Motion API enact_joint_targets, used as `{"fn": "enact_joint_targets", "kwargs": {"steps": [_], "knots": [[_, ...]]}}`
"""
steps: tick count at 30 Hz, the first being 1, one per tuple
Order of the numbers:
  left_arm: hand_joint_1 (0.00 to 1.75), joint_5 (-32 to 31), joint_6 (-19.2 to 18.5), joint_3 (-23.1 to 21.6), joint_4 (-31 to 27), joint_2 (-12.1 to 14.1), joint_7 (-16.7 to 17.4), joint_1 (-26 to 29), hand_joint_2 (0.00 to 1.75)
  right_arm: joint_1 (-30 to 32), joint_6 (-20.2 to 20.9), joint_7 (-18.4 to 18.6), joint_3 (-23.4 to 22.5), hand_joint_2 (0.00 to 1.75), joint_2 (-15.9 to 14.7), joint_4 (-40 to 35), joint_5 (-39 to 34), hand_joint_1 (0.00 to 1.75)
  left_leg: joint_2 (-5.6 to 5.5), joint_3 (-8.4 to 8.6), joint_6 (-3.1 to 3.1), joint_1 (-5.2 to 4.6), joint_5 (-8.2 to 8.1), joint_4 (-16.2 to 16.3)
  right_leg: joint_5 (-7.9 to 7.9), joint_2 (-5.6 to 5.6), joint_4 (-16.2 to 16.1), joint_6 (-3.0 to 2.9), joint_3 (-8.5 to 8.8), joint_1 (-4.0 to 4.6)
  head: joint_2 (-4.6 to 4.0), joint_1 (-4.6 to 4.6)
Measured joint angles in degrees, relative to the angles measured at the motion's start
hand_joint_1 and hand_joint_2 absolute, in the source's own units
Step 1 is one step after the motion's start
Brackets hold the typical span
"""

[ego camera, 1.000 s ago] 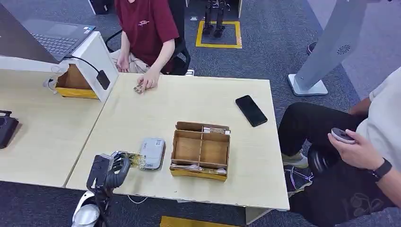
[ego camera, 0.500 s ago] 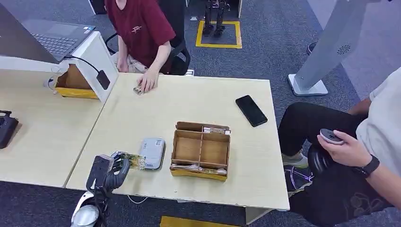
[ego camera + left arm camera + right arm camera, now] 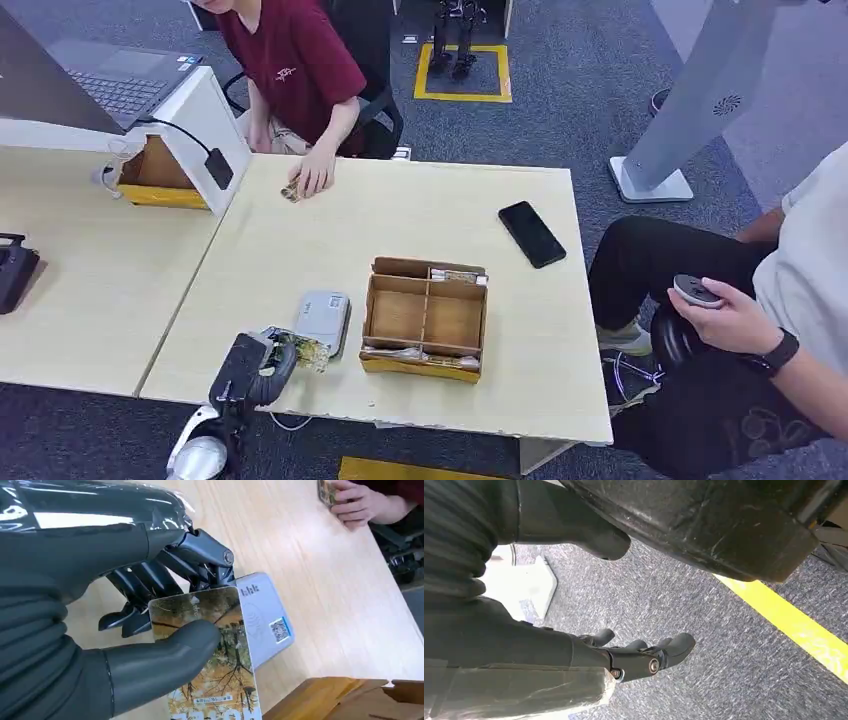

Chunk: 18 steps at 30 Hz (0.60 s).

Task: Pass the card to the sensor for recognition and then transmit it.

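Nearby, divided cardboard box (image 3: pixel 425 320) with cards in two compartments; left hand (image 3: pixel 252 366) pinching card (image 3: pixel 215 660).

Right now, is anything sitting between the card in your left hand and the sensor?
Nothing visible. The left hand pinches the card between thumb and fingers, right beside the grey sensor, partly overlapping it in the left wrist view. The cardboard box stands to the sensor's right.

Bright even indoor light, soft shadows, wrist pics w/ glare
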Motion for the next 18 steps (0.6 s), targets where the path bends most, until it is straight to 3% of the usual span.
{"fn": "enact_joint_targets", "kwargs": {"steps": [2, 4, 8, 18], "knots": [[1.75, 1.2, 6.0, -0.3, 2.1, -1.3, 0.0, -2.4, 1.75, -0.1, 0.0, 0.6, 0.0, 1.75, 0.1, 0.0, 0.9, 0.00, -0.01, -0.01, 0.02, 0.00, 0.03, 0.0, 0.02, -0.02, 0.0, 0.01, 0.01, 0.00, 0.00, -0.02], [1.75, 2.4, 8.8, -0.3, 5.3, -2.4, -0.4, -5.6, 1.75, -0.2, 0.0, 1.1, 0.0, 1.75, 0.3, 0.0, 1.2, 0.00, -0.07, -0.05, 0.09, 0.01, 0.12, 0.0, 0.06, -0.10, 0.0, 0.04, 0.03, 0.00, 0.00, 0.00], [1.75, 3.2, 9.4, -0.3, 9.2, -3.2, -1.3, -9.0, 1.75, -0.2, 0.0, 1.1, 0.0, 1.75, 0.4, -0.1, 1.7, 0.00, -0.01, -0.02, 0.05, 0.01, 0.15, 0.0, 0.09, 0.01, 0.0, 0.02, 0.01, 0.00, 0.00, -0.02], [1.75, 3.6, 9.5, -0.3, 11.8, -3.8, -1.6, -9.8, 1.75, -0.2, -0.1, 1.2, -0.2, 1.75, 0.4, -0.1, 1.8, 0.00, -0.03, -0.04, 0.04, 0.01, 0.14, 0.0, 0.07, -0.01, 0.0, 0.03, -0.01, 0.00, 0.00, -0.02]]}}
